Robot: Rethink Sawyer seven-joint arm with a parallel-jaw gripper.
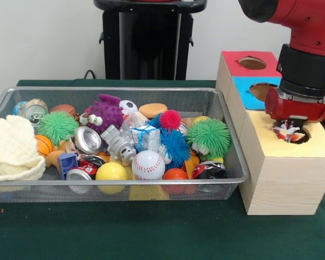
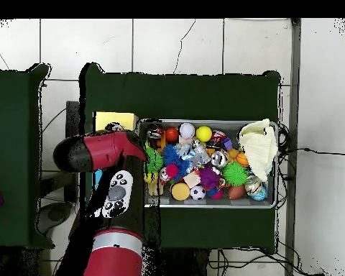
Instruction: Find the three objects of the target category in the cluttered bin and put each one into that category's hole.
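The wire mesh bin [image 1: 114, 91] sits on the green table, full of toys, balls and cans. It also shows in the overhead view [image 2: 208, 205]. My gripper [image 1: 291, 123] hangs down at the round hole [image 1: 302, 136] in the yellow top [image 1: 314, 145] of the wooden box, right of the bin. A small cloth piece with a multicolour print [image 1: 288, 131] shows in the hole's mouth, just under the gripper. Whether the gripper holds it is hidden. I cannot make out any other printed cloth piece among the clutter. In the overhead view the red arm [image 2: 103, 151] covers part of the hole.
The blue-topped hole [image 1: 258, 91] and the red-topped hole [image 1: 252, 63] lie behind the yellow one on the same box. A large cream knitted cloth [image 1: 11, 149] fills the bin's left end. A baseball [image 1: 148, 164] and a green spiky ball [image 1: 208, 137] lie nearer the box.
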